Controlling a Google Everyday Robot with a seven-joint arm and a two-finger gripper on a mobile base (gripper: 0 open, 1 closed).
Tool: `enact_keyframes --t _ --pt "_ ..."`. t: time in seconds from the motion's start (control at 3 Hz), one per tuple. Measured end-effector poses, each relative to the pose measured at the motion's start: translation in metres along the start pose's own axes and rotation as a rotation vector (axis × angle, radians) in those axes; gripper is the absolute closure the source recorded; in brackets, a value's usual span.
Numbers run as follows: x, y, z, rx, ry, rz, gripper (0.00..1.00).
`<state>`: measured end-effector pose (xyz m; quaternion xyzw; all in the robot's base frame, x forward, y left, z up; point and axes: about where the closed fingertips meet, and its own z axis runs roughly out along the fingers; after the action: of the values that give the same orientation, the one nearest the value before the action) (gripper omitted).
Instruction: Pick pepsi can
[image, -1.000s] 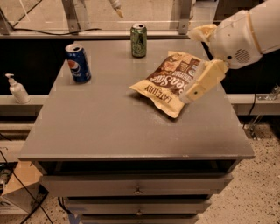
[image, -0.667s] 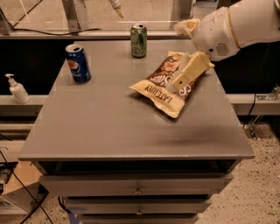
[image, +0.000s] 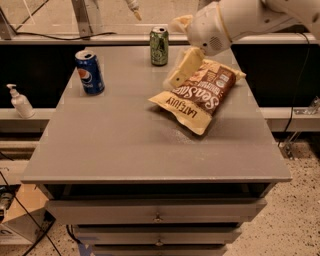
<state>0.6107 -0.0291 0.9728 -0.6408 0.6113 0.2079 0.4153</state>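
Pepsi can (image: 90, 72) is standing upright on the surface (image: 125, 145), lying well apart to the left of the claw (image: 182, 70) in the camera view. The claw is hovering over the chip bag (image: 200, 97); it is wide open.

A grey table (image: 125, 145) is standing on a speckled floor (image: 300, 220); a soap dispenser (image: 21, 102) is sitting on a shelf (image: 40, 114) beyond its left edge, a cable (image: 296, 95) is hanging past its right edge, and the gripper (image: 181, 46) is hovering over its far right corner
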Motion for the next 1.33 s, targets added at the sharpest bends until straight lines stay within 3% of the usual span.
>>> enact_keyframes --t 0.33,1.0,1.33 --pt "-0.018 -0.007 0.040 -0.071 -0.020 -0.032 0.00" --pt "-0.024 -0.007 0.054 -0.076 -0.038 -0.018 0.00" --pt "-0.036 -0.011 0.085 -0.085 -0.101 -0.025 0.00"
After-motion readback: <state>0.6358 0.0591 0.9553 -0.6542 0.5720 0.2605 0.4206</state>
